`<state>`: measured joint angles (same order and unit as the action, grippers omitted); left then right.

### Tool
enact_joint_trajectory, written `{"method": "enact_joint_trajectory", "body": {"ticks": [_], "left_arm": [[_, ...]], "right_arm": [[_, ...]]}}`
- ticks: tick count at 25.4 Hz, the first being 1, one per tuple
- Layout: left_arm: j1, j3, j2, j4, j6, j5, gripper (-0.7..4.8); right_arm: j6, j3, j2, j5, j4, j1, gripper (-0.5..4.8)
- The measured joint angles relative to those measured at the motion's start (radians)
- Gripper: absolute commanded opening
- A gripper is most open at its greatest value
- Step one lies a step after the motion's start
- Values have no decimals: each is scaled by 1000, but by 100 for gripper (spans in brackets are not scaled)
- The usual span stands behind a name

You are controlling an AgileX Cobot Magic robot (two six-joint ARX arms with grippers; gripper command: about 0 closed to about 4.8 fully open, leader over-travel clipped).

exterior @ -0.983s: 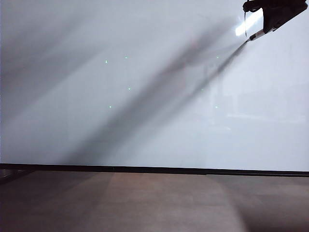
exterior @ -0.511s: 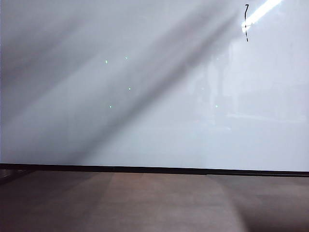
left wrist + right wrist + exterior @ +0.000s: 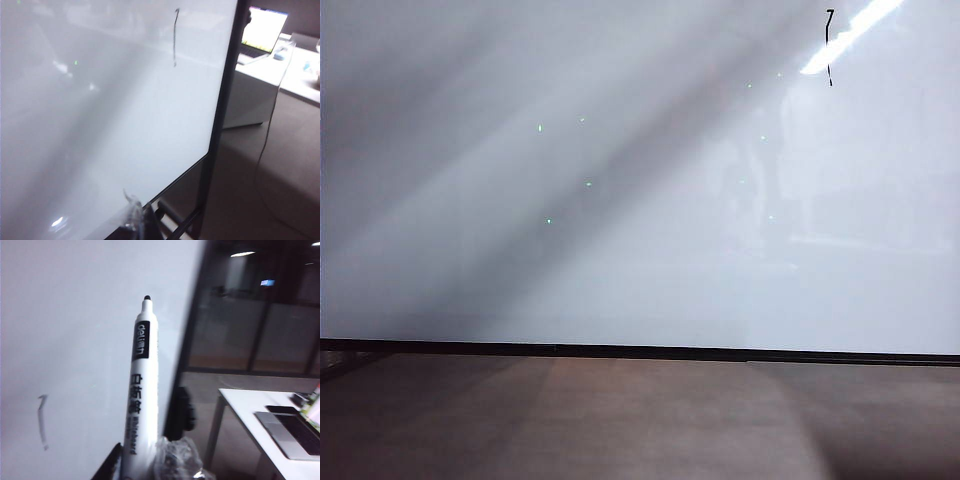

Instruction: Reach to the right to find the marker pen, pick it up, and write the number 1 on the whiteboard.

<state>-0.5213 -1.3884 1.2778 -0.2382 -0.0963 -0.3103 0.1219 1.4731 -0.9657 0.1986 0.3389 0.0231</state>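
In the right wrist view, the marker pen [image 3: 139,390] stands up from the right gripper [image 3: 145,465], whose jaws are clenched on its lower barrel; the dark nib points upward, clear of the board. The pen here is white-barrelled, with a black label reading "deli" near the nib, Chinese characters below it, and then the word "whiteboard" running down the barrel. Beside it on the whiteboard [image 3: 75,340] sits the number 1 [image 3: 42,422], a thin stroke with a small hook at the top. From the exterior view the number 1 [image 3: 830,45] lies high in the upper right of the whiteboard [image 3: 620,250], just beside a bright streak of reflected light; neither arm shows there, and the wide white surface runs down to a thin black lower edge above the brown floor [image 3: 640,420]. In the left wrist view the left gripper [image 3: 134,215] shows only as a pale blurred tip near the board's lower edge, and its jaws are shut on nothing. Past the board's black side frame [image 3: 225,100] a white counter [image 3: 280,70] carries an open laptop [image 3: 262,32], with bare floor around it.
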Motion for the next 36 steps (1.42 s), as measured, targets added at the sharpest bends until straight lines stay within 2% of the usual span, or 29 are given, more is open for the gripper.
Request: {"method": "enact_joint_trajectory", "body": {"ticks": [6, 9, 12, 17, 23, 28, 31, 36], "left_arm": [[-91, 0, 0, 52, -1, 35, -5], [-157, 0, 1, 63, -4, 60, -5], [-192, 0, 2, 56, -5, 59, -5], [-199, 0, 8, 34, -5, 64, -5], [-195, 0, 14, -13, -5, 70, -5], [-196, 0, 40, -14, -5, 87, -5], [-196, 0, 81, -21, -39, 87, -5], [-195, 0, 182, 9, -55, 47, -5]], "right_arm": [[-99, -80, 29, -179, 9, 291, -6], [-189, -204, 30, -234, -74, 375, -6], [-215, -328, 19, -289, -193, 437, -6], [-261, -428, -68, -328, -352, 441, -6], [-271, -433, -242, -329, -454, 441, -6], [-262, -430, -403, -312, -624, 443, -6], [-232, -430, -559, -309, -713, 443, -6], [-217, -431, -743, -381, -809, 436, -6]]}}
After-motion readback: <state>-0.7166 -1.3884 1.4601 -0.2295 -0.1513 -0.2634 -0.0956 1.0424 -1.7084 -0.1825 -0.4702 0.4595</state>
